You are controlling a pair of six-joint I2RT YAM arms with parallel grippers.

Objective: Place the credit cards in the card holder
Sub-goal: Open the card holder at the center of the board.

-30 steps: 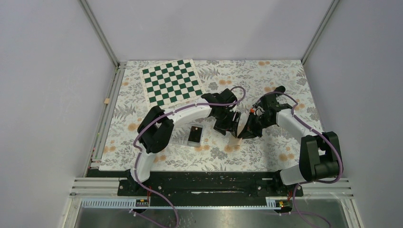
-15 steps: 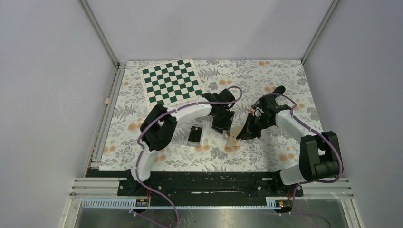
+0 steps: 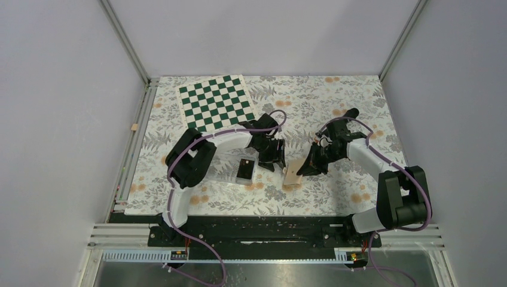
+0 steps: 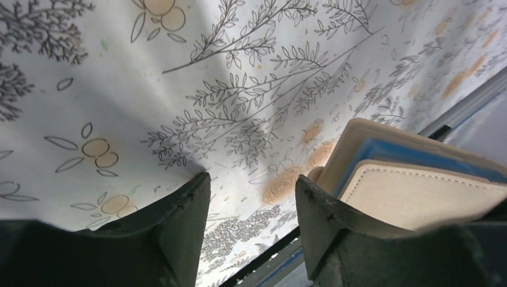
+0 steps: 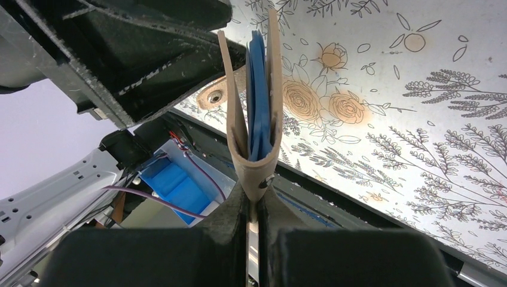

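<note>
Pinched at its fold by the right fingers [image 5: 238, 210] low over the floral-print bench [image 3: 335, 95], the tan, blue-lined folding card holder [image 5: 254, 119] is best spread by the parted, empty left fingers [image 4: 185, 221] before the thin black credit card [image 3: 245, 169] is fetched.

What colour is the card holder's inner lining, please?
Blue; the card holder shows best in right wrist view.

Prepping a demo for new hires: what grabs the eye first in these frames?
The tan card holder, pinched at its fold by the right gripper, gapes slightly, blue lining showing, near the table's middle. The open left gripper hangs empty beside it, a black credit card lying just to its left. A green-and-white checkered mat sits at the far left.
</note>
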